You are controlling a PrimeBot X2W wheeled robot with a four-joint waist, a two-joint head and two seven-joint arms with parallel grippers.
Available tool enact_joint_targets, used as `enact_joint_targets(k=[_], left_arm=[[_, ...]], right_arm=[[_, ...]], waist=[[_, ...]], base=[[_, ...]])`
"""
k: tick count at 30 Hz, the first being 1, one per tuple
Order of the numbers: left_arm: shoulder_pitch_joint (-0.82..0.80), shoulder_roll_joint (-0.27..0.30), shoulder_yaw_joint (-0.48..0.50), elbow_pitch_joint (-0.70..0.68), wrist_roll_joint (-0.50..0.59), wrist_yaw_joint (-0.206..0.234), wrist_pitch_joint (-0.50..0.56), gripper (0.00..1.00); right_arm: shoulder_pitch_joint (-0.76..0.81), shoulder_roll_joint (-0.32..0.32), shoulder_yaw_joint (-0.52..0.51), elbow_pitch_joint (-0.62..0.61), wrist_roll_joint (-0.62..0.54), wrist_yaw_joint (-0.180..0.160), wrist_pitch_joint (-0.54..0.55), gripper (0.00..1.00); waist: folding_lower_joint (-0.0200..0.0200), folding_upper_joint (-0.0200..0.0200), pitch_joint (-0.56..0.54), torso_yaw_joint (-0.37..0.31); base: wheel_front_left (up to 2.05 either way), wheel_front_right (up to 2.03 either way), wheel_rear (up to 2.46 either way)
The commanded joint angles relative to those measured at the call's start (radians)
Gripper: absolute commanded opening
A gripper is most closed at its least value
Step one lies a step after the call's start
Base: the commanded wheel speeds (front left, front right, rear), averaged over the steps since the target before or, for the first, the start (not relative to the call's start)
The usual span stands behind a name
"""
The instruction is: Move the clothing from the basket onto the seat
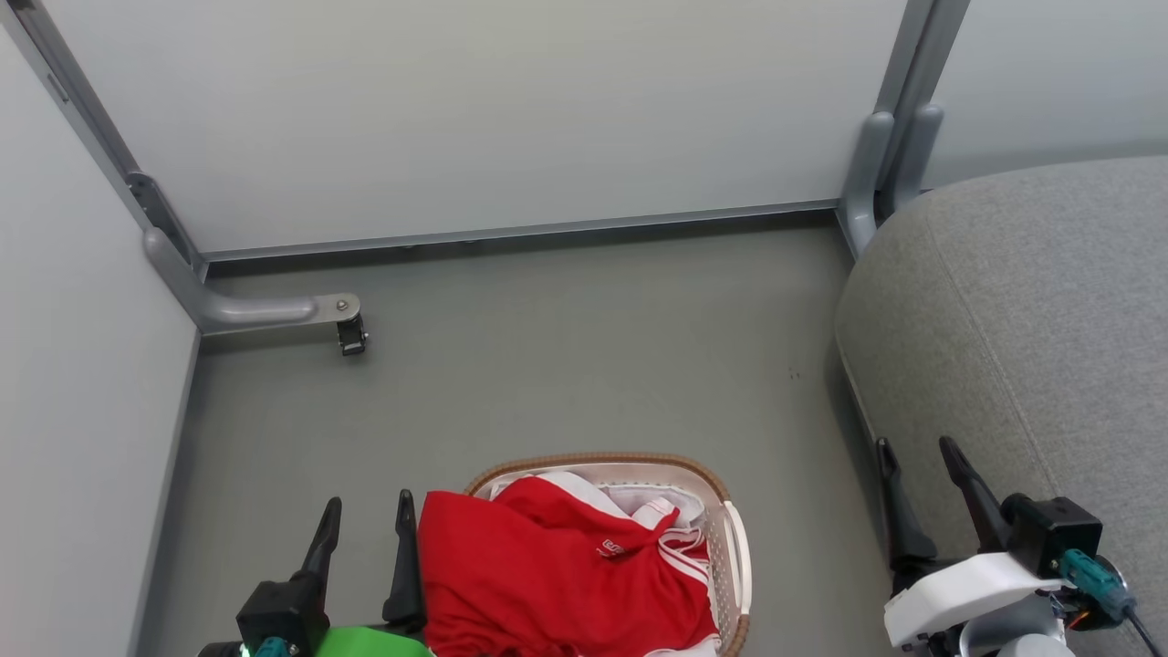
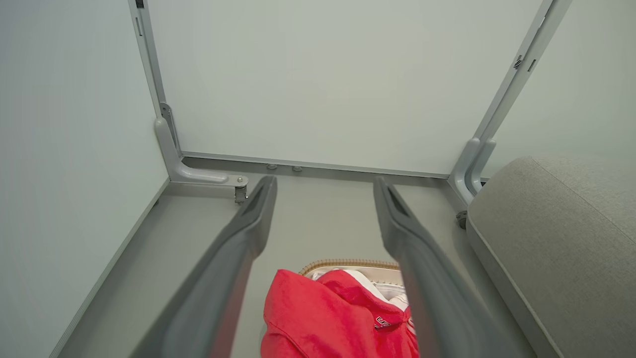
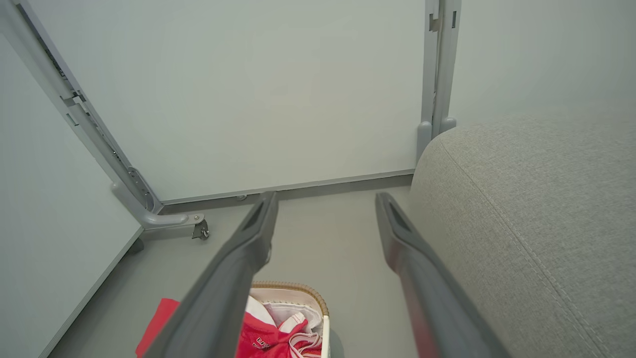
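Both claws gape empty in the head view: left claw (image 1: 369,500) just beside the red sportswear (image 1: 557,566) heaped in the basket (image 1: 730,547), right claw (image 1: 912,443) beside the couch seat (image 1: 1031,301). Left wrist view: sportswear lies under the parted fingers. Right wrist view: no garment on the visible seat, so seemingly all remains.

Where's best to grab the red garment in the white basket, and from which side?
Probably the overhanging left edge of the bunched red sportswear garment, from above: it spills past the white perforated plastic basket, beside the open left gripper.
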Motion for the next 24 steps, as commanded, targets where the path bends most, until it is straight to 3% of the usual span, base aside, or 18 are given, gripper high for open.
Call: enact_joint_targets(k=[1, 14, 24], left_arm=[[0.016, 0.006, -0.003, 0.004, 0.025, 0.007, -0.009, 1.00], [0.021, 0.007, -0.021, 0.019, 0.089, 0.020, -0.034, 1.00], [0.020, 0.007, -0.019, 0.026, 0.083, 0.015, -0.030, 1.00]], right_arm=[[0.007, -0.006, 0.002, 0.000, -0.021, 0.000, -0.008, 1.00], [0.015, -0.007, 0.011, -0.008, -0.111, 0.000, -0.032, 1.00], [0.013, -0.007, 0.013, -0.005, -0.103, 0.000, -0.032, 1.00]], waist=[[0.0000, 0.0000, 0.001, 0.002], [0.0000, 0.0000, 0.004, 0.009], [0.0000, 0.0000, 0.007, 0.004]], base=[[0.00, 0.00, 0.00], [0.00, 0.00, 0.00], [0.00, 0.00, 0.00]])
